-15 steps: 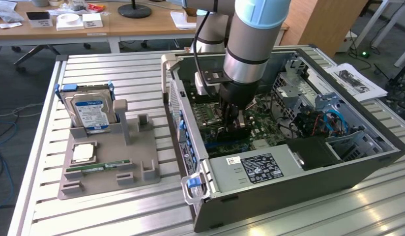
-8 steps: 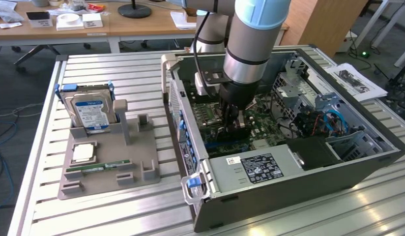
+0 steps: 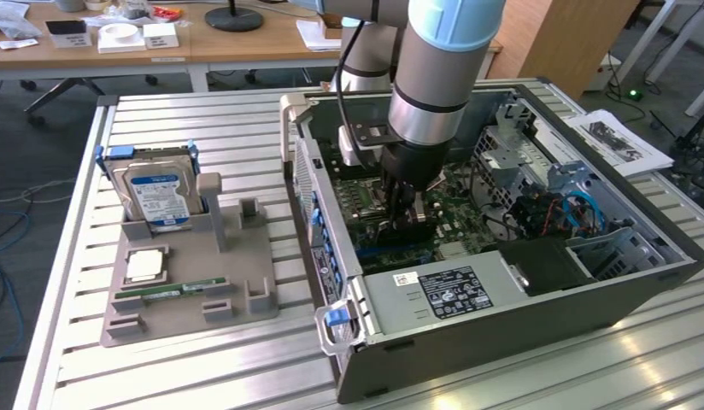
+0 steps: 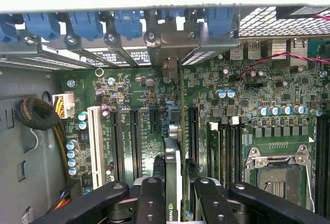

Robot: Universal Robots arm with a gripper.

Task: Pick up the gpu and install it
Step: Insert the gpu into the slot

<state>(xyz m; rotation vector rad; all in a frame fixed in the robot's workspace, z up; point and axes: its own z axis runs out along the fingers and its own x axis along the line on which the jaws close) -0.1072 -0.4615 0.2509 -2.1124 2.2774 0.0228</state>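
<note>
Right now the robot arm (image 3: pixel 437 77) reaches down into the open computer case (image 3: pixel 523 295), which lies on its side on the metal worktop (image 3: pixel 204 376). At the end of the arm, the tool (image 4: pixel 172 188) is down inside the case, just above the green board (image 4: pixel 258 95). Its two black fingers (image 4: pixel 150 201) are partly closed, and they squeeze the gpu (image 4: pixel 172 175) between them. The gpu is a thin dark card, and it stands on its edge, held from both sides. In the wrist view its far end points toward the metal back wall of the case, where a row of blue clips (image 4: pixel 129 25) sits. The card hangs over the long black slots (image 4: pixel 126 141) on the green board. I cannot tell if the card is touching a slot yet. In the exterior view the tool (image 3: pixel 407 224) is low in the middle of the case, and the gpu is hard to see there.

On the exterior view's left, a grey holder tray (image 3: pixel 175 316) sits on the worktop, well apart from the tool. A silver hard drive (image 3: pixel 156 195) with a blue and white label stands up in it. A thin green stick (image 3: pixel 170 290) lies flat in the tray, and a square silver chip (image 3: pixel 144 265) lies just beside it.
</note>
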